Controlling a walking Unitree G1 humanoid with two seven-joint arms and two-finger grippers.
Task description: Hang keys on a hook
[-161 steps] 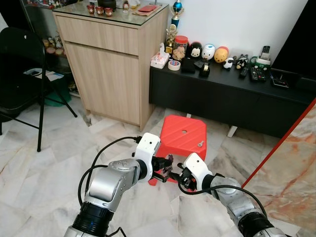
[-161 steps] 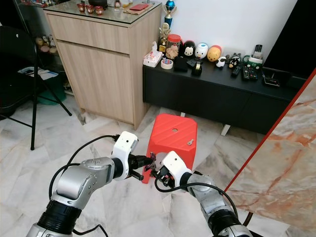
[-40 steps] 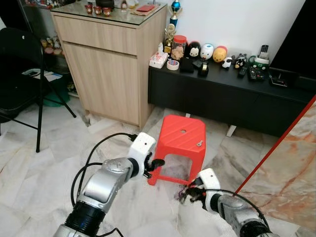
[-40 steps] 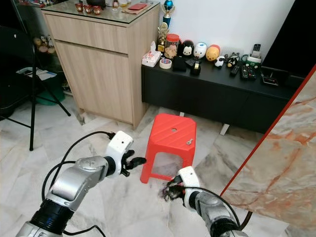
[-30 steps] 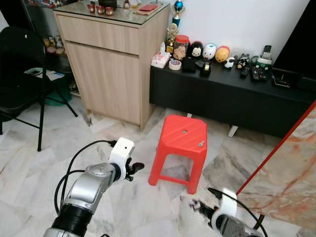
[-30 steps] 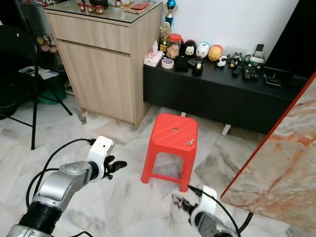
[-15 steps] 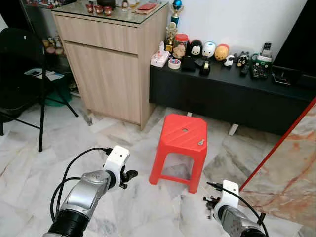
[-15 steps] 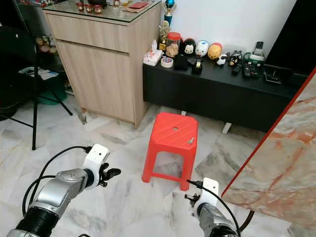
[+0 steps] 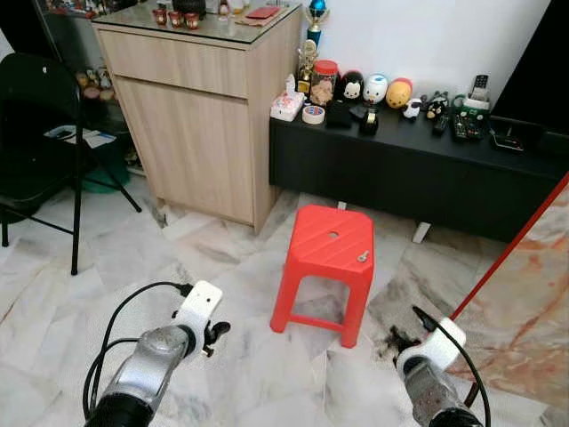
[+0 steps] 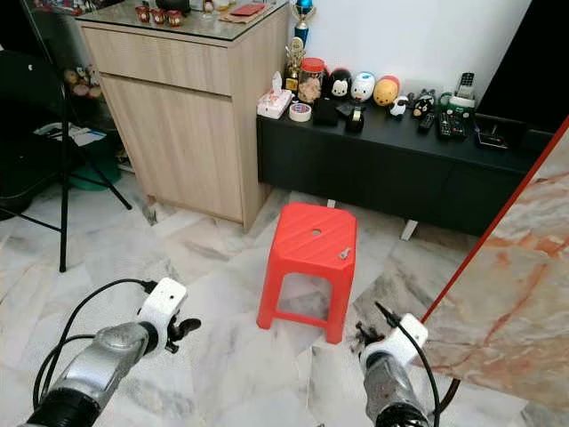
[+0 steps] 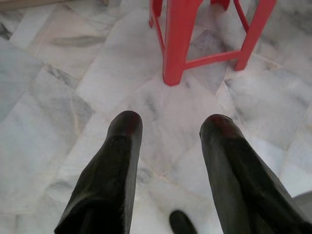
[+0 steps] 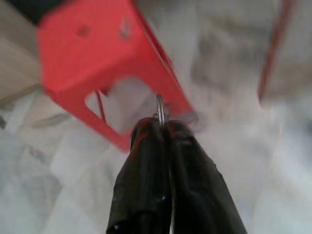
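- Right wrist view shows the right pincer with its two black fingers pressed together on a thin metal key ring, which sticks out just past the fingertips; the keys themselves cannot be made out.
- This pincer hangs low over the marble floor, to the right of the red stool and near it, and the picture is blurred.
- On the seat of the stool lies one small metal piece, near the right edge; what it is cannot be told.
- Left pincer is wide, with nothing between its fingers, and it points down at the floor in front of the stool's legs.
- In the left eye view, the left arm is low at the left of the stool, well apart from it.
- Behind the stool stands a black low cabinet with small figures and remote controls on top, and beside it a wooden cupboard.
- A black folding chair stands at the far left.
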